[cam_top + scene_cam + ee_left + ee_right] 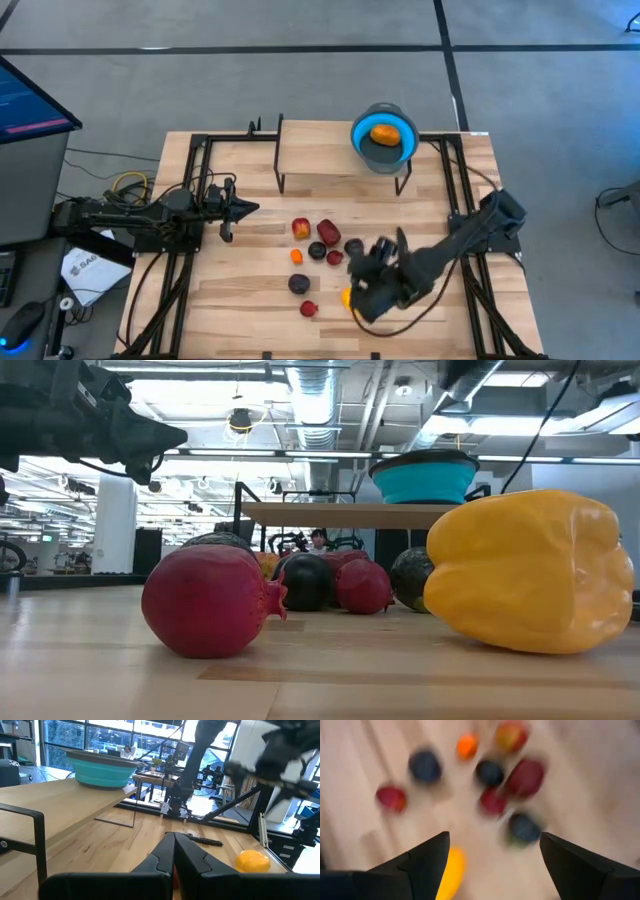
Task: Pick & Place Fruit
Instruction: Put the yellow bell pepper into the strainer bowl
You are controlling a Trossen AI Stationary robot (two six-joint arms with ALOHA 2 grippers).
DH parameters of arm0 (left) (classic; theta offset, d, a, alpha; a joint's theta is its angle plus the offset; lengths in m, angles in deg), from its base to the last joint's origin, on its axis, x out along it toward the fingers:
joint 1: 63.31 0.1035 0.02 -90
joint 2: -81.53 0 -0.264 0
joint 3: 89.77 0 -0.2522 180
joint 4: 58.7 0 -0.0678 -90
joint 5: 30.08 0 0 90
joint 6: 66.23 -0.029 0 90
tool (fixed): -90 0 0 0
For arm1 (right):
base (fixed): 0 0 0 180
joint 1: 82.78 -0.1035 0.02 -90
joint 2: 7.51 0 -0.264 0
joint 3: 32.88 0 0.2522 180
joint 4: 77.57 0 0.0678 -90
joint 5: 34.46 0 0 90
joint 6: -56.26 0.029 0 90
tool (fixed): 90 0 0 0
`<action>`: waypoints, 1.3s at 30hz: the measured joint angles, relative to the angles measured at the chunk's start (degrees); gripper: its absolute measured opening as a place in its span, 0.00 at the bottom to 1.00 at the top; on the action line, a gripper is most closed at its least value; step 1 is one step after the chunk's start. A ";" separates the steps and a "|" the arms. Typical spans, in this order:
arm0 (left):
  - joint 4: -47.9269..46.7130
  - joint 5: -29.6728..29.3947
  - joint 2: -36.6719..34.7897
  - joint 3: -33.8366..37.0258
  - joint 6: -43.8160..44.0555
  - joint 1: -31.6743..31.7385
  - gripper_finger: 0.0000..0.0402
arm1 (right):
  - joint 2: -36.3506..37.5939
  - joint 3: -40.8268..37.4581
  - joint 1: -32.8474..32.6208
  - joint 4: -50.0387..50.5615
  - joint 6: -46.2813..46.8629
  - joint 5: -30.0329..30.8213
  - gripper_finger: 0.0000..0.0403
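Item: right gripper (492,865), fingers spread wide and pinching nothing, poised over the fruit cluster on the wooden counter (250,300). Between the fingers, farther off: a dark green-blue fruit (524,828), a small red fruit (492,801), a large dark red fruit (526,777) and a dark round fruit (489,771). Just beside the one finger, partly under it: the yellow pepper (451,872). Outside that finger: a red fruit (390,798), a dark purple fruit (425,766) and a small orange fruit (467,745). Item: blue bowl (385,137) on a raised wooden shelf (315,150), well apart from the fingers, already holding one orange fruit (385,133). Item: left gripper (238,208), fingers pressed together and empty, waiting near the counter's left edge; slim black knife (202,839) lies ahead of it. Risk, as judged: the pieces sit close together, so descending fingers may land on a neighbour, nudge the rounded fruit rolling, or close on two at once. The pepper is broad and smooth and could slip from a shallow pinch.
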 joint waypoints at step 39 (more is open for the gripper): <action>-0.15 0.19 0.00 0.00 0.35 0.00 0.00 | -8.96 -8.50 -2.72 -11.85 27.07 -9.56 0.90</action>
